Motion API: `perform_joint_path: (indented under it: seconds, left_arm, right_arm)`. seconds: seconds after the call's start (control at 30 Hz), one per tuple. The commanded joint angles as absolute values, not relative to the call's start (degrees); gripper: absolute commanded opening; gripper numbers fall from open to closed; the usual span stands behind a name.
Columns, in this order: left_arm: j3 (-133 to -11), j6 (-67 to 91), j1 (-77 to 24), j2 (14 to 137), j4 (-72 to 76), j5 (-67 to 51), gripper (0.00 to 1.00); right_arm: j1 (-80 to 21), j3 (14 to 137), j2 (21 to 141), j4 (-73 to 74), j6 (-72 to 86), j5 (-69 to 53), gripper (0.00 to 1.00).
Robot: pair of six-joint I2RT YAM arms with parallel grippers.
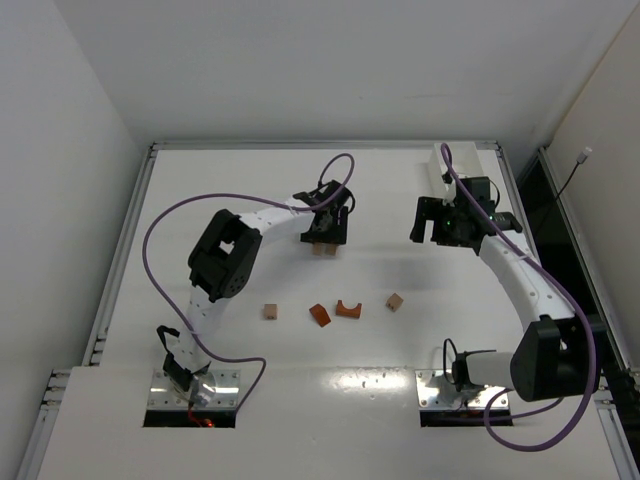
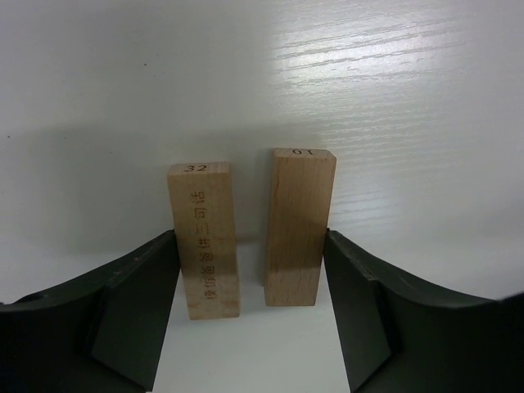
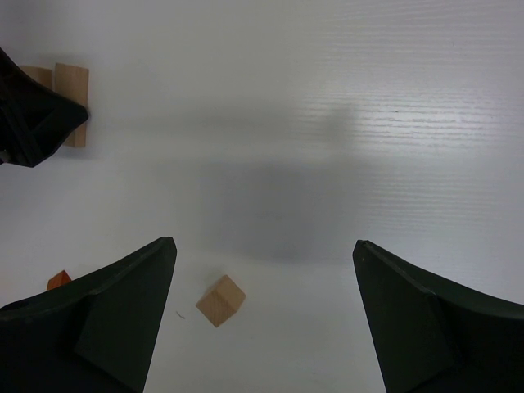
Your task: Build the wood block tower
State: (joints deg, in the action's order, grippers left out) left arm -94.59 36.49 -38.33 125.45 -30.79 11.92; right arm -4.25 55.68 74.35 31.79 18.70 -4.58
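— What sits between the fingers (image 2: pixel 131 315)?

— Two pale wooden bars, side by side, both apparently standing on end on the white counter (image 2: pixel 393 98). The bar marked 32 (image 2: pixel 205 246) is on the left, with dark characters burned down its facing side. The bar marked 10 (image 2: pixel 299 233) is on the right, plain-faced and reaching a little higher in the picture.

— Do they touch?

— No, a narrow gap runs between them.

— And the fingers?

— Dark, one at each side. Each lies against the outer side of its nearest bar; whether they press, I cannot tell. A soft shadow falls on the counter behind the bars.
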Motion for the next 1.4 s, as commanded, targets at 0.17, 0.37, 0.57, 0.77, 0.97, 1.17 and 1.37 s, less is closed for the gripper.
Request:
perform_joint_path:
  seconds: [0.17,0.37,0.57,0.77,0.97,1.17,1.37]
  left_arm:
    - [-94.2,37.1,-39.6,125.3,-31.8,8.8,0.59]
    - [-96.0,37.1,-39.6,126.9,-31.8,8.3,0.47]
    - [-97.1,36.5,-39.6,127.4,-31.3,7.6,0.27]
    - [-98.4,38.1,-39.6,127.4,-32.4,12.2,0.03]
    - [-96.7,40.9,-39.6,126.9,-34.0,16.1,0.00]
    - [-96.1,43.4,-39.6,126.9,-35.2,18.8,0.00]
    - [-95.0,44.6,-38.5,127.4,-35.2,18.8,0.00]
  right_arm:
    - [-4.0,56.2,73.0,30.2,19.6,-5.2,0.86]
    - [-3.5,56.2,73.0,30.2,19.6,-5.2,0.86]
    - [-3.5,55.6,73.0,30.2,19.6,-5.2,0.86]
    - [-3.5,55.6,73.0,30.2,19.6,-5.7,0.86]
    - [-3.5,55.6,73.0,30.2,19.6,-5.7,0.86]
    - [-3.5,55.6,72.5,30.8,19.6,-5.7,0.86]
    - [-3.5,55.6,72.5,30.8,19.6,-5.7,0.86]
